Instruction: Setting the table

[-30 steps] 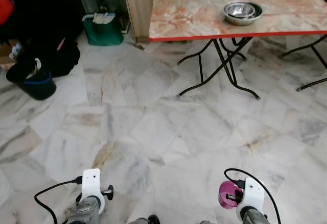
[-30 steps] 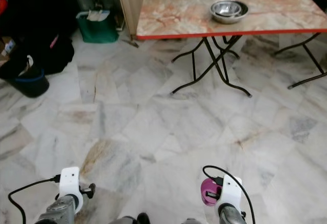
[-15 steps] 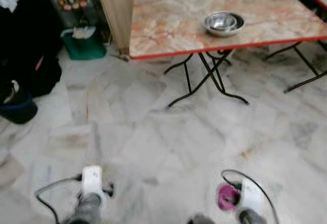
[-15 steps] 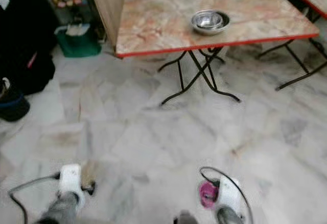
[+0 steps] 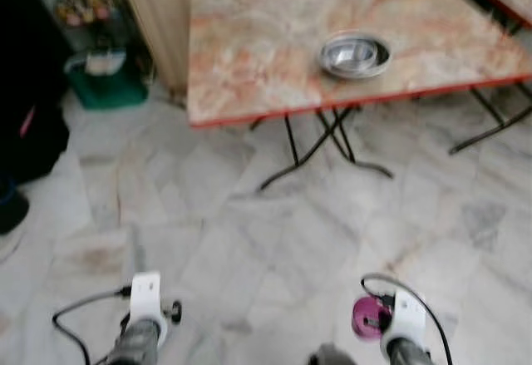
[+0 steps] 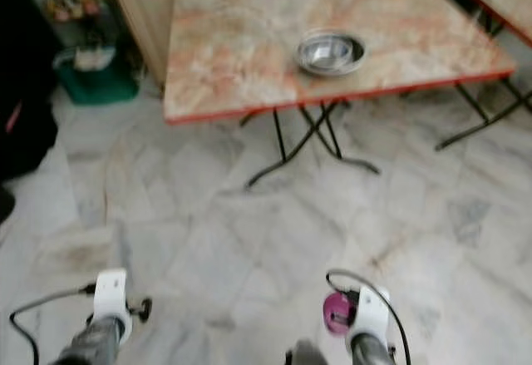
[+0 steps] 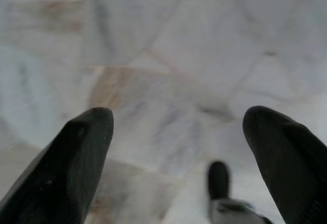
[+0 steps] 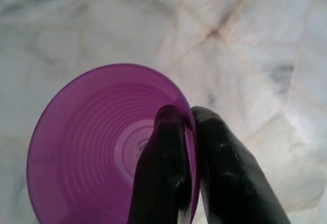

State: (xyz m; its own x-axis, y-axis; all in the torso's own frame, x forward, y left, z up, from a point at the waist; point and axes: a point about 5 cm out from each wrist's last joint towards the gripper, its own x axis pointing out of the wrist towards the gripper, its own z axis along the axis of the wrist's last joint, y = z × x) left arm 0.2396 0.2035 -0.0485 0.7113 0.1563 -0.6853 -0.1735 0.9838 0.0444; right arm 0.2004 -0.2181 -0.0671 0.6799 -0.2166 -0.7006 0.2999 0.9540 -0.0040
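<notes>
I see both arms low, near. Right gripper (image 8: 186,132) pinches rim of ribbed purple plastic cup (image 8: 97,147). Left gripper (image 7: 176,132) spread wide, empty. Steel bowls (image 5: 355,54) on far marble-pattern table (image 5: 249,57).

text: none legible | labels: none | numbers: none
</notes>
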